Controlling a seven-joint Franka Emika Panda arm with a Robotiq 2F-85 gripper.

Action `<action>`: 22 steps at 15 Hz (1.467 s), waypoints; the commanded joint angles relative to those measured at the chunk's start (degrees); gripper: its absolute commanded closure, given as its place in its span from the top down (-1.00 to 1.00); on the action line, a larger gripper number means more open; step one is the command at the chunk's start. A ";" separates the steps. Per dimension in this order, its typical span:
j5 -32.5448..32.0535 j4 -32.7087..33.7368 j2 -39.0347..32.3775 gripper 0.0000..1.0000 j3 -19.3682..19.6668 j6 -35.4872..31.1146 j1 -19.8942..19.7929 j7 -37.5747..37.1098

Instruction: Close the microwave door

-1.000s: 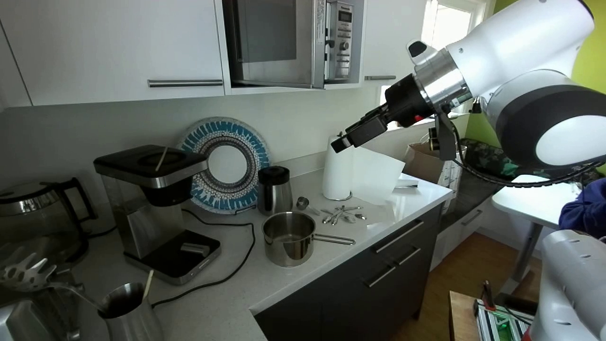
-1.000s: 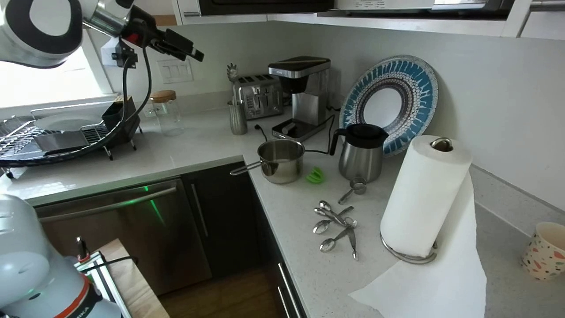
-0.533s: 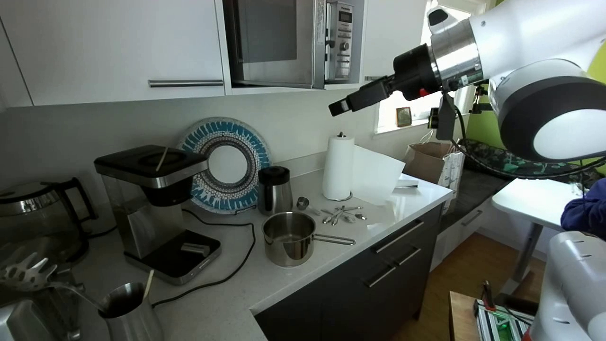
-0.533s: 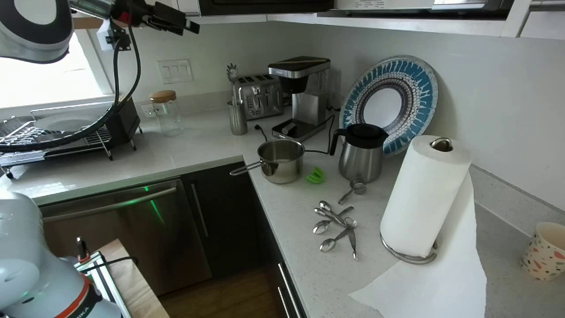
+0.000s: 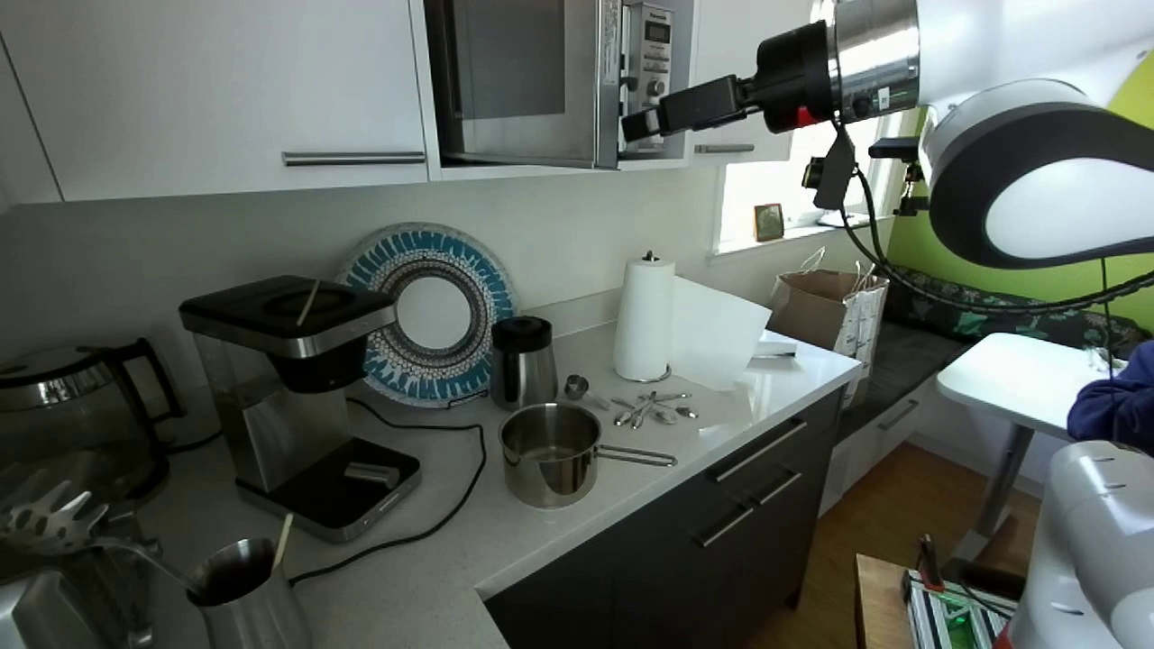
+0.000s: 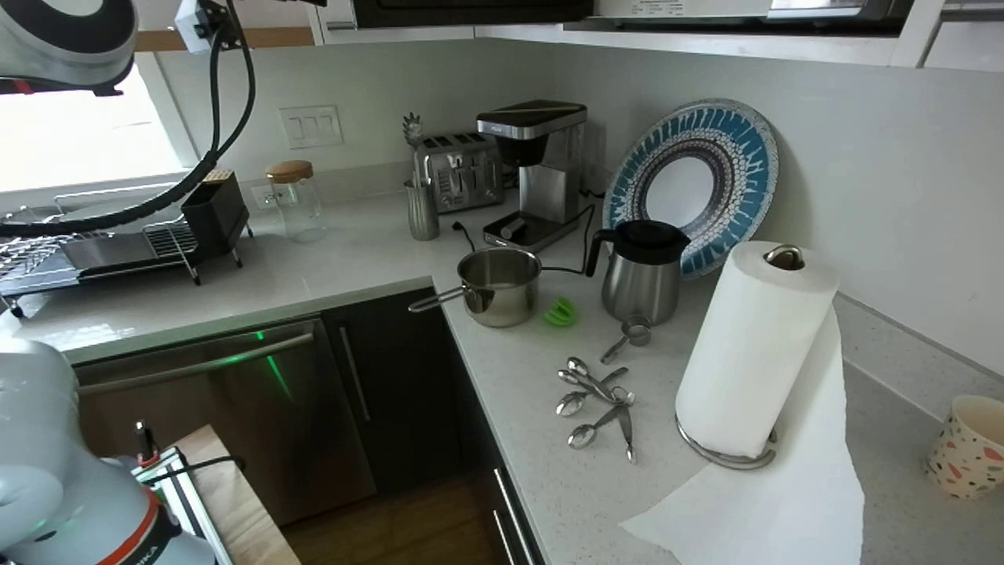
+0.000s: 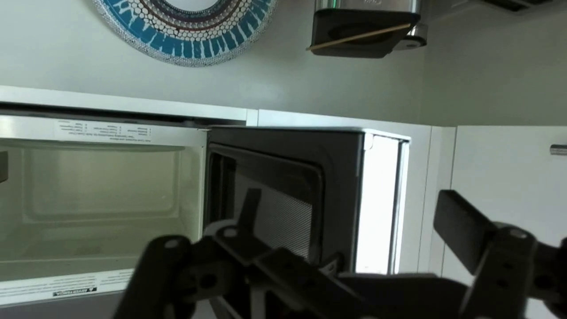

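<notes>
The microwave (image 5: pixel 654 68) sits in a wall niche, its button panel showing in an exterior view. Its door (image 5: pixel 523 81) stands swung open, dark window facing outward. In an exterior view the door (image 6: pixel 471 12) and the microwave's underside (image 6: pixel 690 9) show at the top edge. The wrist view is upside down and shows the lit microwave cavity (image 7: pixel 102 181) and the black inner side of the door (image 7: pixel 341 177). My gripper (image 5: pixel 642 124) overlaps the lower button panel in that view; contact cannot be told. In the wrist view the gripper (image 7: pixel 354 217) is open, fingers wide apart, nothing held.
White cabinet doors with bar handles (image 5: pixel 353 159) flank the microwave. Below, the counter holds a paper towel roll (image 6: pixel 757 353), a patterned plate (image 6: pixel 745 173), a coffee maker (image 6: pixel 553 188), a steel pot (image 6: pixel 502 290) and several spoons (image 6: pixel 600 392).
My gripper has risen from near the paper towel roll to the microwave's lower height and levelled out. It has left the top of an exterior view. The door has not moved.
</notes>
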State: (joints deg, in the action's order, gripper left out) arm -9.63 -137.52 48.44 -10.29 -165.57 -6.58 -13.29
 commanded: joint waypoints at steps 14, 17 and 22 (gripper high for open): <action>0.62 4.37 -1.62 1.00 -17.91 -5.94 -23.87 -12.65; 1.20 4.32 0.88 1.00 -19.85 -4.97 -31.42 -17.17; 3.55 2.29 5.72 1.00 -19.61 -4.01 -41.51 -22.15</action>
State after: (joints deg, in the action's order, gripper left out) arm -8.62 -132.78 49.56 -29.45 -170.91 -42.57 -32.57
